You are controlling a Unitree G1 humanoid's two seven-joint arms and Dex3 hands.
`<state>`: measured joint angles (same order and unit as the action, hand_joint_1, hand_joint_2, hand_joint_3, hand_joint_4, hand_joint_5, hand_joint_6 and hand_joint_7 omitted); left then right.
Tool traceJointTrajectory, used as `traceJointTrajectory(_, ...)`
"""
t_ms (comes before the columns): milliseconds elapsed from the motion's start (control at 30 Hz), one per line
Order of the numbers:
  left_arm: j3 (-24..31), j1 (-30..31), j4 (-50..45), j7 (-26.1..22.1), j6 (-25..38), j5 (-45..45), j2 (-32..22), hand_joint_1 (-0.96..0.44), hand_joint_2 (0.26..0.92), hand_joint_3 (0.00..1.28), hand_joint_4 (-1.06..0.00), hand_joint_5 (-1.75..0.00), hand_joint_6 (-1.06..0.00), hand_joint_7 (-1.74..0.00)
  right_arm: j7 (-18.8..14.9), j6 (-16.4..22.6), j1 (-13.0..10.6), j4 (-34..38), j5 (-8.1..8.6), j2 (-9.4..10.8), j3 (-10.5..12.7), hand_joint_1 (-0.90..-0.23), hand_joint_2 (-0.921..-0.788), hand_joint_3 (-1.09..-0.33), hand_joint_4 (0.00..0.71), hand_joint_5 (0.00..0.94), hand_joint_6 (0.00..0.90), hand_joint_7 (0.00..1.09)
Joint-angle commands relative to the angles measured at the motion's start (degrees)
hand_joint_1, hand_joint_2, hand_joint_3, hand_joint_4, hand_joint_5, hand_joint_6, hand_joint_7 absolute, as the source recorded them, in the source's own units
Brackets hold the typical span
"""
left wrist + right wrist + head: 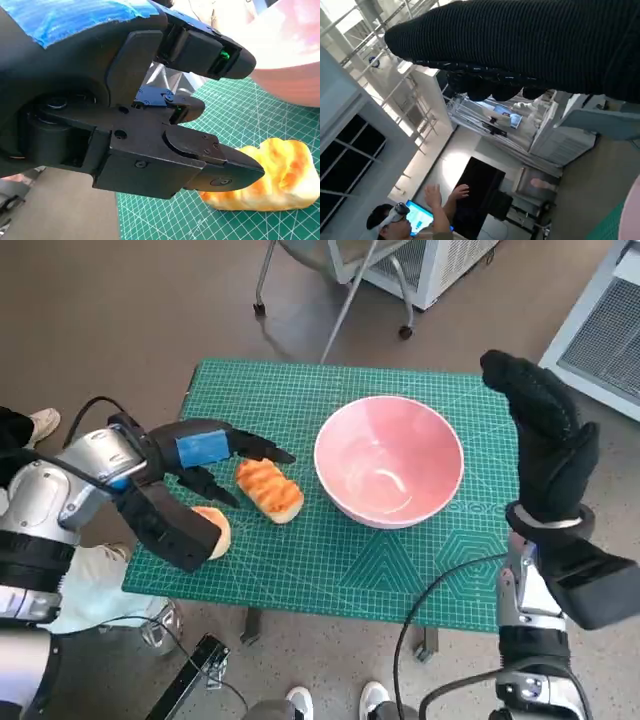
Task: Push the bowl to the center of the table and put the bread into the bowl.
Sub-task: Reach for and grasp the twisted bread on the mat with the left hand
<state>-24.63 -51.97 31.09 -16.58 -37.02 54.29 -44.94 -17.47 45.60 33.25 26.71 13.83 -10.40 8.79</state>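
The pink bowl [388, 460] stands upright and empty on the green mat table [300, 390], right of its middle. Left of it lies a long orange-striped bread [268, 488]. My left hand [215, 455] hovers by the bread's left end with its fingers apart, one reaching over the bread's far side. The left wrist view shows a black fingertip [225, 170] over the end of the bread [280, 175], with the bowl [290, 55] beyond. My gloved right hand [540, 435] stands raised with straight fingers just right of the bowl, holding nothing.
A second round bun [213, 530] lies at the table's front left edge, half hidden by my left hand. Chair legs with castors [405, 332] stand behind the table. A person's feet [300, 700] show at the front. A person [395, 220] sits in the right wrist view.
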Motion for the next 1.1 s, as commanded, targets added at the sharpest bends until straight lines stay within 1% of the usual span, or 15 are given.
traceJointTrajectory(33,-1.6,-1.5,0.8,1.1,1.1,1.7,1.0,-0.10,0.795,0.00,-0.45,-0.01,-0.59,-0.06,-0.6,-1.1,-1.3,0.0,0.94,0.7,0.1,-0.582,-0.921,-0.773,0.327,0.013,0.051,0.75)
traceJointTrajectory(333,-5.3,-2.6,2.8,3.1,2.8,6.0,2.9,-0.09,0.815,0.01,-0.46,-0.01,-0.60,-0.05,-1.0,-1.3,-1.5,-0.1,1.59,1.3,0.0,-0.587,-0.921,-0.761,0.332,0.014,0.056,0.74)
traceJointTrajectory(433,-6.7,-3.5,4.0,3.9,2.8,7.4,3.4,-0.07,0.838,0.02,-0.46,-0.01,-0.61,-0.05,-1.0,-1.5,-1.6,-0.5,1.79,1.4,-0.1,-0.587,-0.921,-0.758,0.335,0.014,0.057,0.74)
traceJointTrajectory(500,-7.7,-4.2,5.1,4.6,2.8,8.4,3.9,-0.03,0.874,0.03,-0.48,-0.01,-0.62,-0.05,-1.1,-1.7,-1.8,-0.8,1.97,1.4,-0.1,-0.588,-0.921,-0.756,0.338,0.015,0.058,0.74)
traceJointTrajectory(533,-8.3,-4.7,6.0,5.1,2.8,8.9,4.3,-0.03,0.881,0.04,-0.48,-0.01,-0.62,-0.05,-1.1,-1.7,-1.9,-0.9,2.07,1.4,-0.1,-0.588,-0.921,-0.756,0.338,0.015,0.058,0.74)
traceJointTrajectory(600,-9.4,-5.5,7.4,6.0,2.7,9.9,4.8,0.01,0.905,0.06,-0.49,-0.02,-0.64,-0.05,-1.3,-1.8,-2.1,-1.1,2.21,1.5,-0.1,-0.589,-0.921,-0.755,0.341,0.016,0.059,0.74)
traceJointTrajectory(667,-10.5,-6.3,8.7,7.0,2.7,10.9,5.5,0.04,0.913,0.08,-0.51,-0.02,-0.65,-0.06,-1.4,-1.9,-2.3,-1.4,2.37,1.5,0.0,-0.591,-0.921,-0.754,0.342,0.016,0.059,0.73)
traceJointTrajectory(933,-15.4,-8.9,13.9,10.9,2.8,14.9,7.9,0.17,0.921,0.25,-0.56,-0.03,-0.71,-0.06,-1.8,-2.1,-2.9,-2.1,2.46,1.9,0.2,-0.593,-0.921,-0.752,0.344,0.015,0.062,0.73)
traceJointTrajectory(1100,-18.2,-10.2,17.0,13.3,2.6,16.7,9.2,0.19,0.921,0.27,-0.61,-0.04,-0.74,-0.07,-1.8,-2.0,-3.2,-2.2,2.46,1.9,0.2,-0.592,-0.921,-0.752,0.345,0.014,0.063,0.73)
